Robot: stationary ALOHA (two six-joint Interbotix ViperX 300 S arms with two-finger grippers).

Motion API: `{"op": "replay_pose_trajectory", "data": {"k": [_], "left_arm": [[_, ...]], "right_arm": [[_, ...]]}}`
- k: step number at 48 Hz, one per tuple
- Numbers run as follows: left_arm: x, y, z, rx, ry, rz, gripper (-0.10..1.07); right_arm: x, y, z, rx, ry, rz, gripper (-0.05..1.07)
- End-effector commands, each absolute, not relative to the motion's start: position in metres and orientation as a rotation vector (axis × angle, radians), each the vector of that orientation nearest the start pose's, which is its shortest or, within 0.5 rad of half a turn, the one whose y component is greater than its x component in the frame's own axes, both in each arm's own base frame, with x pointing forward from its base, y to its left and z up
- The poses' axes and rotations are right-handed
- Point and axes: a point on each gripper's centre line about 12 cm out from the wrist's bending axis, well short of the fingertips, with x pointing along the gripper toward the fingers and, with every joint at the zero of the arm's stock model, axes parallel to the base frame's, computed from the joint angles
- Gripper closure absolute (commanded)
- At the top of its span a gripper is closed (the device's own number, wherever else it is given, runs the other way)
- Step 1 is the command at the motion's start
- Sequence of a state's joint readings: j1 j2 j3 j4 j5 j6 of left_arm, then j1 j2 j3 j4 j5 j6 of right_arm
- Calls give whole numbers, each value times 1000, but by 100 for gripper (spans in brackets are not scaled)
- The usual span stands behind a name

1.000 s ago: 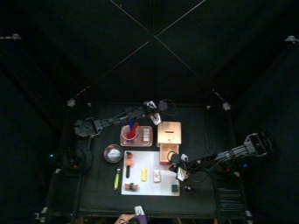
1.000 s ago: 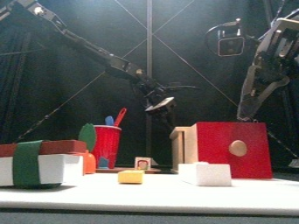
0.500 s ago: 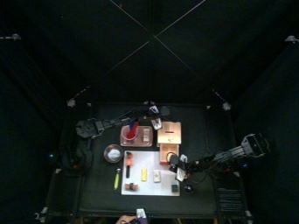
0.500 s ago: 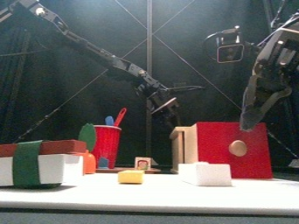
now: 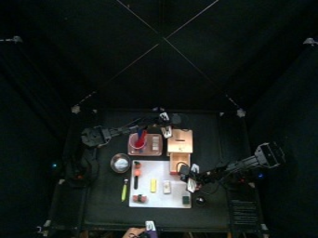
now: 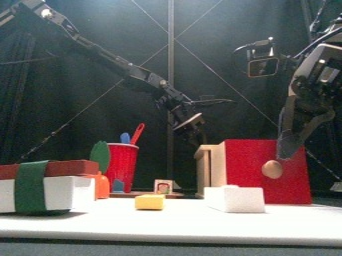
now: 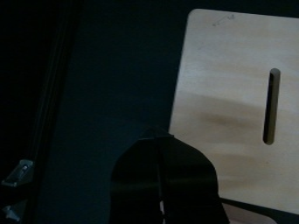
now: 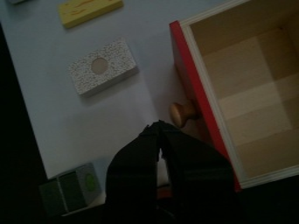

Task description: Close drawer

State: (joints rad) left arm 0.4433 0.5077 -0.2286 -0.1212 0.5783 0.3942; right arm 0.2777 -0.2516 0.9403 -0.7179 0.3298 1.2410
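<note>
The drawer (image 8: 251, 83) stands pulled out of its light tan wooden box (image 5: 181, 140); it has a red front (image 6: 265, 172) with a round wooden knob (image 8: 179, 114) and an empty tan inside. My right gripper (image 8: 160, 147) is shut and empty, its tips just short of the knob, over the white mat; in the front view it (image 6: 286, 150) hangs just above the knob (image 6: 271, 169). My left gripper (image 7: 162, 168) is shut and empty, held in the air behind the box, over its slotted top (image 7: 239, 105); the top view shows it (image 5: 163, 119) at the table's back.
A white mat (image 5: 156, 185) holds small blocks: a speckled white one (image 8: 103, 72), a yellow one (image 8: 89, 9), a small cube (image 8: 76, 189). A reddish tray with a red cup (image 6: 122, 165) stands left of the box. A white box with a green band (image 6: 47, 188) stands front left.
My right gripper has come down and closer to the drawer's red front and knob. My left gripper has shifted slightly behind the box. The drawer has not moved.
</note>
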Motion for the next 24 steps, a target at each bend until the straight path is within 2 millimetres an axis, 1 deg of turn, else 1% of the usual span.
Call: {"op": "replay_pose_trajectory", "data": {"k": [1, 10, 24], "left_arm": [[516, 237, 205, 70, 838, 236, 96], [515, 235, 205, 69, 839, 234, 96], [515, 235, 204, 70, 841, 234, 96]], "right_arm": [[283, 47, 154, 257, 880, -214, 64], [283, 25, 154, 209, 893, -310, 64], [286, -4, 156, 135, 875, -380, 64]]}}
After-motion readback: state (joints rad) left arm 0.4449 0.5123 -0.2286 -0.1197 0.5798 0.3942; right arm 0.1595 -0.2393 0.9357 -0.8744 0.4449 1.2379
